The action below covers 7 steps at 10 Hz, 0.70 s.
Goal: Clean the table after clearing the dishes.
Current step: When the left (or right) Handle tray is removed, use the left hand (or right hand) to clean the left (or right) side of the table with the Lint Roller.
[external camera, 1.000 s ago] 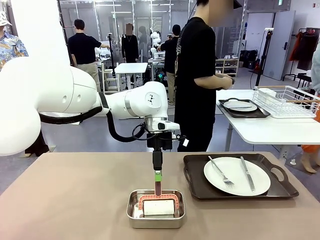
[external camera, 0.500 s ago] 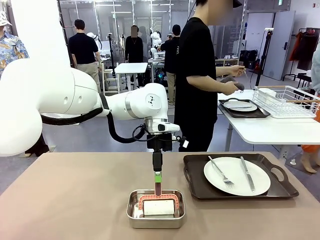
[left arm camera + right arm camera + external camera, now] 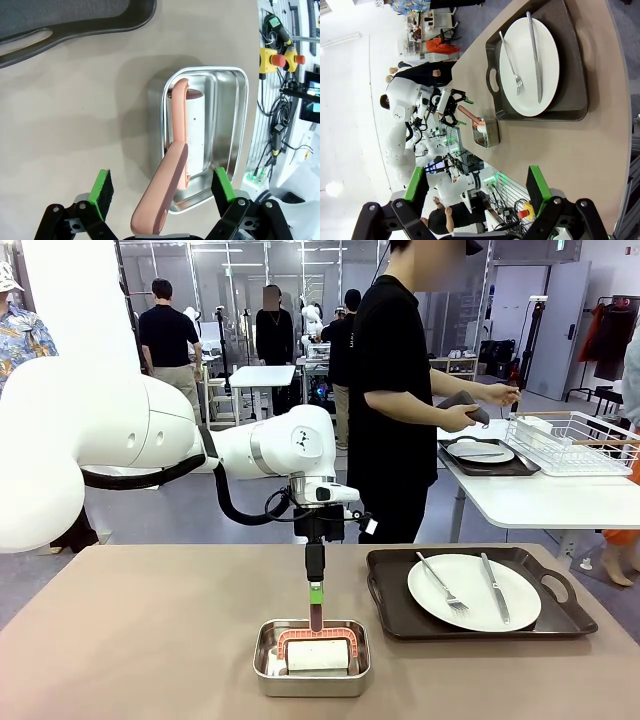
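On the brownish table a dark tray holds a white plate with a fork and a knife. A second plate on its tray sits on the white side table. My left gripper hangs over a steel pan holding a white roller with a pink handle. In the left wrist view my left gripper is open, its green pads either side of the handle, not touching it. My right gripper is open, raised off to the side of the plate.
A person in black stands at the white side table, one hand reaching to a wire rack. The tray's handled end lies close to the pan. Bare tabletop spreads left of the pan.
The person's hand has moved right to the wire rack. My left arm and the roller have stayed where they were.
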Motion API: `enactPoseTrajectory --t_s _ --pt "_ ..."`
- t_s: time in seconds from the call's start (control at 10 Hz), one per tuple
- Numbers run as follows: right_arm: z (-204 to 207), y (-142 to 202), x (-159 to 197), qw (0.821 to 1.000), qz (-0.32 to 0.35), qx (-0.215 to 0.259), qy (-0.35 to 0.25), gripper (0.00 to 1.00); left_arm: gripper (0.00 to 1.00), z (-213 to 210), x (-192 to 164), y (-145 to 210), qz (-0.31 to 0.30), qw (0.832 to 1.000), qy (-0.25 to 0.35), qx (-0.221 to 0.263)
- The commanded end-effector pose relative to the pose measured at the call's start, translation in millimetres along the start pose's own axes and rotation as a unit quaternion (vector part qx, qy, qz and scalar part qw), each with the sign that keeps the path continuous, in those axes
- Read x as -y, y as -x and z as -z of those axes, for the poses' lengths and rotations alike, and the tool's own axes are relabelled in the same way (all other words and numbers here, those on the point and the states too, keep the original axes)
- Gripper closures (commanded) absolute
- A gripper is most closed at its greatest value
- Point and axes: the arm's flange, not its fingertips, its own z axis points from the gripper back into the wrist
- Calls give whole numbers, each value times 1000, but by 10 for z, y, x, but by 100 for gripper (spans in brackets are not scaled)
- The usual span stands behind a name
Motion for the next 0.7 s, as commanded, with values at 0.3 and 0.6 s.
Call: enactPoseTrajectory --t_s 0.3,0.6 --pt "-2 22 -33 1000 -2 1 -1 0 32 -52 24 9 -10 1000 1 -16" --pt "-2 22 -33 1000 -2 1 -1 0 62 -62 12 15 -10 1000 2 -15"
